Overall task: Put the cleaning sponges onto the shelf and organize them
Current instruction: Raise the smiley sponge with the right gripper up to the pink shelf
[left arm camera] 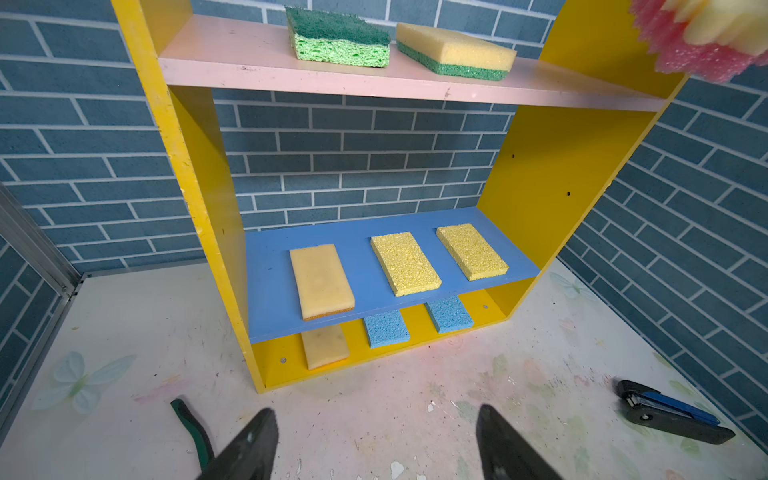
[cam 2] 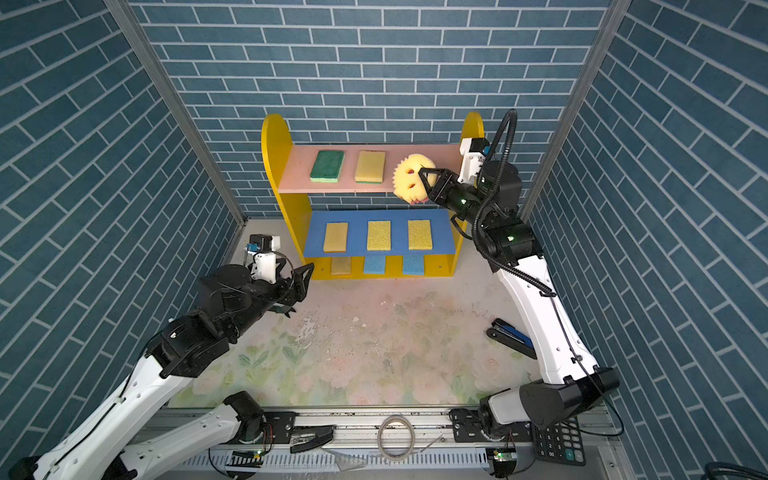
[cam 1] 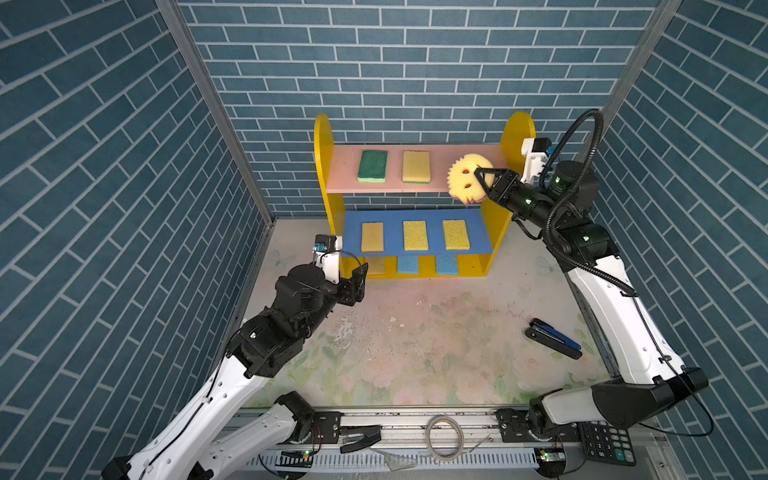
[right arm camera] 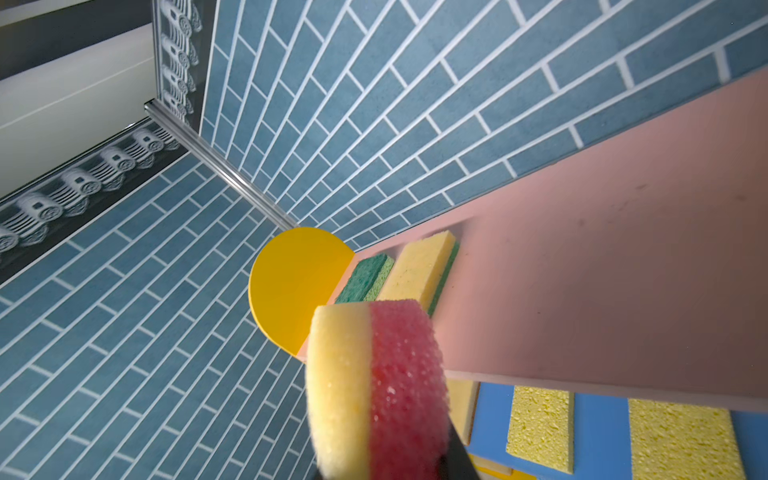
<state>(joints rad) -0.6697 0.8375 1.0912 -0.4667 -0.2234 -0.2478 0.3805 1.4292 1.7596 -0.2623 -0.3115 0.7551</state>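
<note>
Right hand clamped on the rim of the round smiley sponge, held tilted in the air at the free right end of the pink top board of the shelf, next to the yellow sponge and green-topped sponge lying there. Judgement: level it, lower until the pink side lies flat on the board, clear of the yellow neighbour and the side panel, in line with the row, then release. Left hand apart and empty, high over the bench in front of the shelf's left side.
</note>
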